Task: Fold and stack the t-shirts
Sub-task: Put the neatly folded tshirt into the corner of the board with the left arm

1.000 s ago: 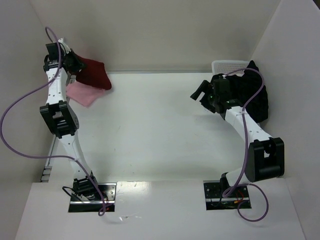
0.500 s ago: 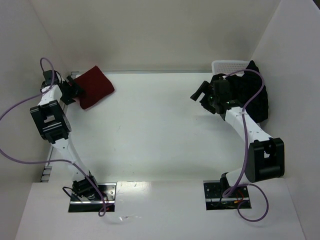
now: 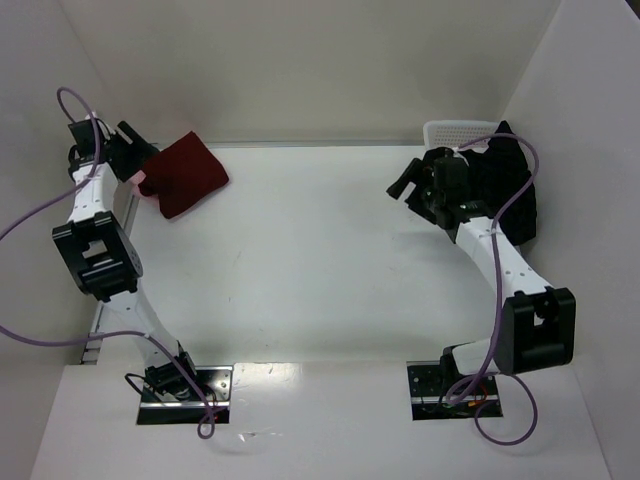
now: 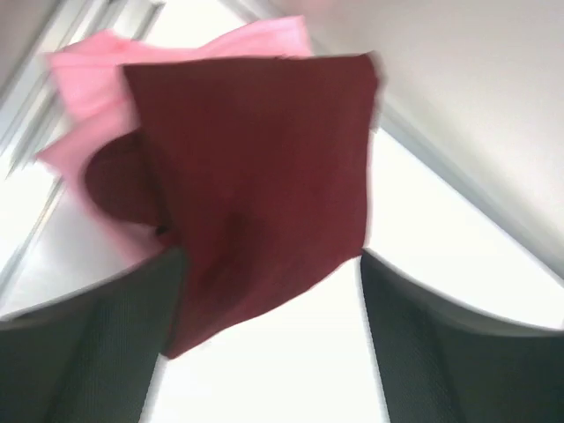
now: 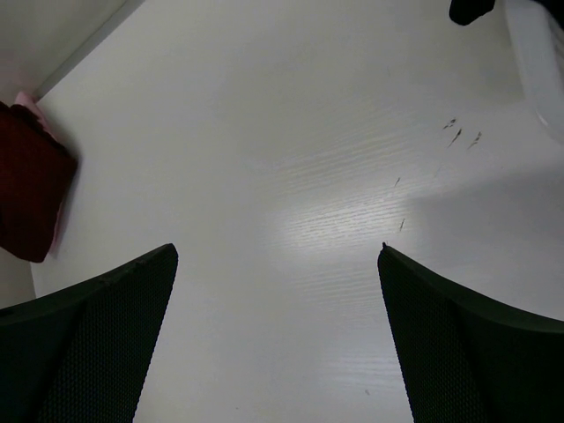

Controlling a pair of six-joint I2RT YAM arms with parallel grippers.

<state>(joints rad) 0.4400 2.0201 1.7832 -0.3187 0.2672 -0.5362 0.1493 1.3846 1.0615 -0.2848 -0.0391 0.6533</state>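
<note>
Now that the left jaws have let go and drawn back, spread wide, the maroon t-shirt [image 3: 188, 175] lies folded on the pink t-shirt [image 4: 84, 66] at the desk's [image 3: 320, 260] far-left corner. The right jaws hang open near the black t-shirt [image 3: 505, 185], likely the next one to fold.

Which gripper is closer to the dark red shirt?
Left. The left gripper sits right at the dark red shirt's edge in the far left corner. The right gripper is far across the table, beside the black shirt.
</note>
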